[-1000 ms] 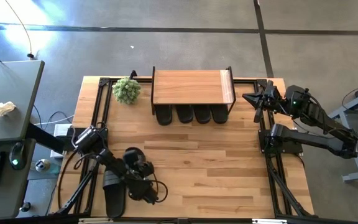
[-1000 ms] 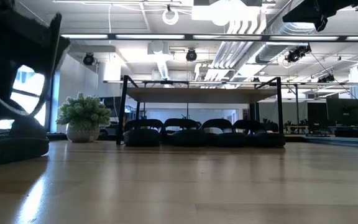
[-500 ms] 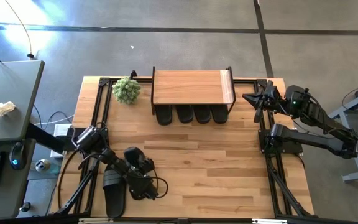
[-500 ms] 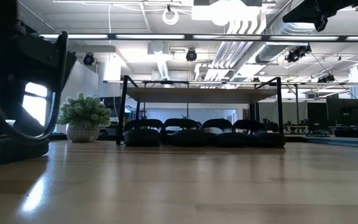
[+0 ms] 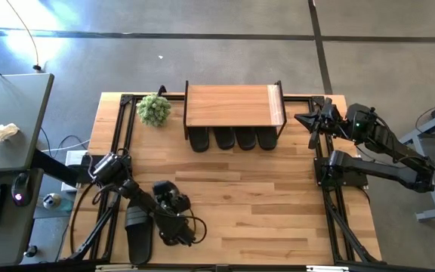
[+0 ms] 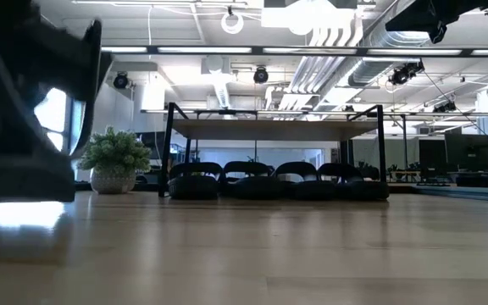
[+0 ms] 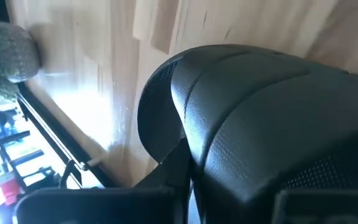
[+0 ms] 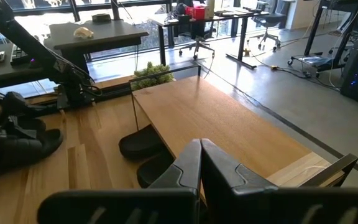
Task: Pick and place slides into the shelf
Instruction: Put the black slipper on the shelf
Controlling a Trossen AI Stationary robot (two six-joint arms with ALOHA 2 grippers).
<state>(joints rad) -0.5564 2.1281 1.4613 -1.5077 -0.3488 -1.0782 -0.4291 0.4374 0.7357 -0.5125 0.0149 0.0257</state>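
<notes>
1. High view. You've got the shelf (image 5: 234,106) at 12 o'clock on the table (image 5: 278,204), right at the far edge. Four slides (image 5: 232,139) sit in a row under its plank, toes poking out toward the table centre. A potted plant (image 5: 154,109) stands just beside the shelf, at abt 11 o'clock.
2. Same view, 7 o'clock corner. The left gripper (image 5: 175,227) is down over one slide there; the arm covers most of that slide. A second loose slide (image 5: 138,238) lies flat just beside it, nearer the table's edge. You can't tell from above whether the left gripper is clamped or not.
3. Same view, 2 o'clock. The right gripper (image 5: 302,119) hangs near the shelf's end, apart from it, w/ nothing in it.
4. Low view. The shelf is centre-far, w/ the four slides side by side on the table beneath the plank and the plant at its 9 o'clock. A big dark blurred mass fills the 9 o'clock edge; arm vs. slide can't be separated.
5. Left wrist view. A ribbed black slide strap (image 7: 260,118) fills about half the frame, very close to the cam. The grip state isn't readable here either.
6. Right wrist view. The right gripper's jaws are pressed together, empty. Ahead you see the shelf plank, two slides under it, the plant past it, and the left arm (image 8: 17,134) farther off by the loose slides.
</notes>
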